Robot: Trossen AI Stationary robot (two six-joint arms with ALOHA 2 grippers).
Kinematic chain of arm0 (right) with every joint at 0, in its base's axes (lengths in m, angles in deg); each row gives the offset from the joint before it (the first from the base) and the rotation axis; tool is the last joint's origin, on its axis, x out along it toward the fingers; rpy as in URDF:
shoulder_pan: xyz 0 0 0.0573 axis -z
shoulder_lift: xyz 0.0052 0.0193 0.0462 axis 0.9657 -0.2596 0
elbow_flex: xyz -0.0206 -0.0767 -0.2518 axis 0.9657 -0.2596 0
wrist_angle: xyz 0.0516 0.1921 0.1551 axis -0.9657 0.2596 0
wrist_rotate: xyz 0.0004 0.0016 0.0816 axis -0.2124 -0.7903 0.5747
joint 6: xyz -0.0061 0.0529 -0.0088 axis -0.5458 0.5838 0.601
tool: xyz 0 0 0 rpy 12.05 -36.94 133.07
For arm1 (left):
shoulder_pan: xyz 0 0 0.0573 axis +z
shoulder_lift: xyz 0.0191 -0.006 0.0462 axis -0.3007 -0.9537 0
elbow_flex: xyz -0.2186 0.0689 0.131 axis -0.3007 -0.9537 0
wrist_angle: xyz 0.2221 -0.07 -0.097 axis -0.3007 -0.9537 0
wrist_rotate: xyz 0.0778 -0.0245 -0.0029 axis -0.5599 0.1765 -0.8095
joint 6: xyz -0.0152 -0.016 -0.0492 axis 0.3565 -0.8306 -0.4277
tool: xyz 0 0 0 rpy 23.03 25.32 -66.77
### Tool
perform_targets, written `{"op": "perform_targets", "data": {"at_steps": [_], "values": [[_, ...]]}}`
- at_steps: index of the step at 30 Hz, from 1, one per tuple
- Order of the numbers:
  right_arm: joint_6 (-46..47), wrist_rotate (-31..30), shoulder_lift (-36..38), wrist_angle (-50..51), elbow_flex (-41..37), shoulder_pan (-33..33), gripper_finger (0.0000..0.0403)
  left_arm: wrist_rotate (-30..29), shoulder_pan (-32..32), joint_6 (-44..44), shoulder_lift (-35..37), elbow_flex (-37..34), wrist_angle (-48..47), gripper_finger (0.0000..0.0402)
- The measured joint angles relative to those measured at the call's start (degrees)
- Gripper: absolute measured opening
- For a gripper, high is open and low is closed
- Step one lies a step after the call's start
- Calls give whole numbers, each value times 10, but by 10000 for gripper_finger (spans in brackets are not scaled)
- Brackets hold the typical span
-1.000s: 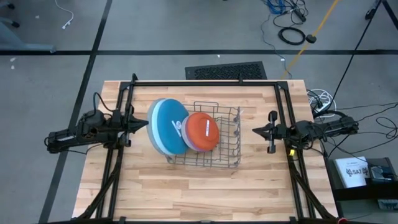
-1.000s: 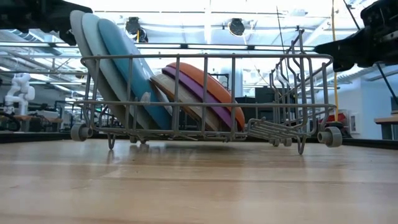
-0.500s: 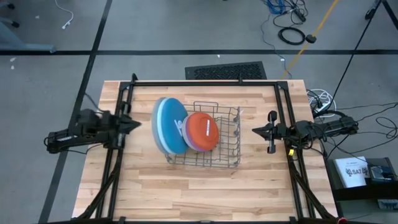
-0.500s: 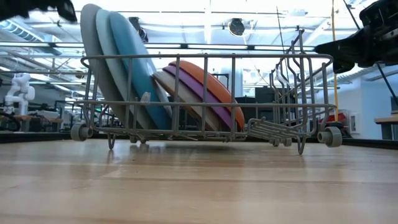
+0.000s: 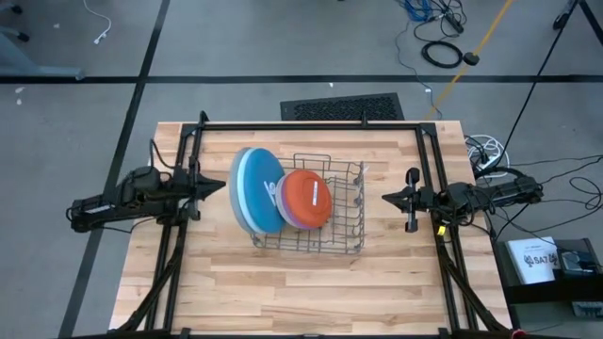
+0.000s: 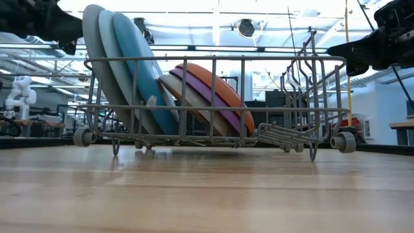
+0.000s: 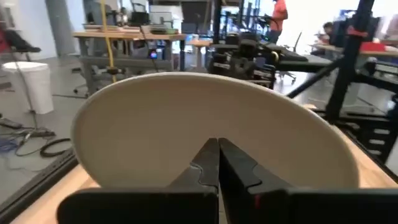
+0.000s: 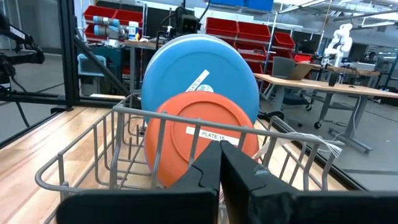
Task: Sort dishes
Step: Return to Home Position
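Note:
A grey wire dish rack (image 5: 325,231) stands mid-table. Three large plates stand on edge at its left end, leaning left: grey (image 6: 92,39), light blue (image 6: 107,39) and darker blue (image 5: 254,188). Three smaller ones lean to their right: beige (image 6: 173,90), purple (image 6: 207,98) and orange-red (image 5: 303,200). My left gripper (image 5: 225,185) is shut and points level at the grey plate's back (image 7: 211,112), near its top. My right gripper (image 5: 386,199) is shut and hangs level to the right of the rack, clear of it. My left gripper's shut fingertips (image 6: 77,29) stand right at the back of the grey plate, near its upper edge, coming level from the table's left side. I cannot tell whether they touch it.
A black frame (image 5: 311,125) runs along the table's far edge and down both sides, beside the arms. Bare wood (image 5: 301,292) lies between the rack and the near edge. The rack's right half (image 5: 350,202) holds no plates.
My left gripper drew back toward the table's left edge, then came back toward the large plates. The three large plates, which leaned far left against it, have tipped more upright in the rack and stay so.

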Motion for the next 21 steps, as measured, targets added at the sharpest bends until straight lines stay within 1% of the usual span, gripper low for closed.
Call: {"op": "perform_targets", "data": {"at_steps": [2, 5, 6, 15, 21], "values": [[-8, -3, 0, 0, 0, 0, 0, -14, 0, -3, 0, -6, 5, 2], [-14, -4, 0, 0, 0, 0, 0, -56, 0, -15, 0, -16, -6, 2], [-13, -4, 0, 0, 0, 0, 0, -60, 0, -16, 0, -22, -6, 2], [-12, -2, 0, 0, 0, 0, 0, -70, 0, -1, 0, -87, 28, 2], [-13, -2, 0, 0, 0, 0, 0, -61, 0, 16, 0, -144, 127, 2]]}}
